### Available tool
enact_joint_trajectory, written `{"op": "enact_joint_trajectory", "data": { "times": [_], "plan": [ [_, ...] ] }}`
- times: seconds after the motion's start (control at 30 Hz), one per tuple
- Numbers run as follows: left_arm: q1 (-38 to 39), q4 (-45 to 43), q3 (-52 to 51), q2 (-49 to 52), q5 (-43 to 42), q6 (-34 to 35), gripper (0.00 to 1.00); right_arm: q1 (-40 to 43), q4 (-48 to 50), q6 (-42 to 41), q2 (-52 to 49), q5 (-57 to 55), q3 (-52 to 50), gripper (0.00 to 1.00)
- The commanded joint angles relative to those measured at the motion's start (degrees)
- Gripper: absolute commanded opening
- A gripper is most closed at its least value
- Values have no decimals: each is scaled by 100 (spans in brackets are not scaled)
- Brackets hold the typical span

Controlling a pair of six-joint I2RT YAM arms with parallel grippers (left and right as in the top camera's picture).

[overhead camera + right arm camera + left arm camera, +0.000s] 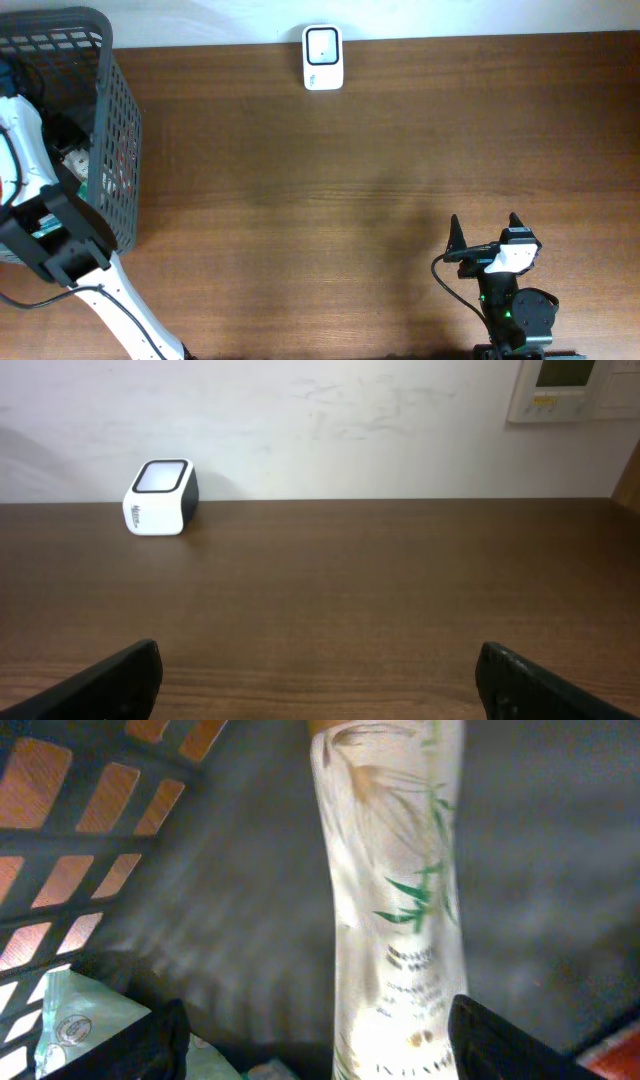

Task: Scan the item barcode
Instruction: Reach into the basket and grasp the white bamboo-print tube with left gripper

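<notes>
In the basket (120,150), the left gripper (318,1012) straddles 1 bottle (390,920).
Its jaws stand wide, not clamped on the leaf-printed bottle; the white scanner (322,58) sits at the rear of the counter (300,200); the right gripper (485,222), near the front, is wide open and empty.

I see a dark mesh basket (120,150) standing at the left edge of the brown wooden table (300,200). Behind it is a white wall (350,420) with a pale control panel (565,390) mounted on it.

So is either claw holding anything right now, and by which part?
Nothing held yet. The left claw straddles the leaf-printed bottle in the basket, jaws open; the right claw is empty.
</notes>
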State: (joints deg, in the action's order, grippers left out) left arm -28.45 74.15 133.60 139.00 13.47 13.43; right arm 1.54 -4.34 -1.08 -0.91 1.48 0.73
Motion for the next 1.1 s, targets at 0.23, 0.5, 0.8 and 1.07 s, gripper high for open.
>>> {"op": "enact_joint_trajectory", "data": {
  "times": [0.23, 0.5, 0.8, 1.07],
  "plan": [
    [210, -264, 24, 553, 177, 173, 69, -42, -20, 22, 39, -24, -42, 99],
    [317, -380, -155, 577, 177, 151, 45, -42, -20, 22, 39, -24, -42, 99],
    [310, 494, -227, 520, 181, 153, 0, -42, -20, 22, 39, -24, -42, 99],
    [317, 1276, 2031, -914, -529, 157, 0, -42, -22, 22, 39, -24, -42, 99]
  ]
}}
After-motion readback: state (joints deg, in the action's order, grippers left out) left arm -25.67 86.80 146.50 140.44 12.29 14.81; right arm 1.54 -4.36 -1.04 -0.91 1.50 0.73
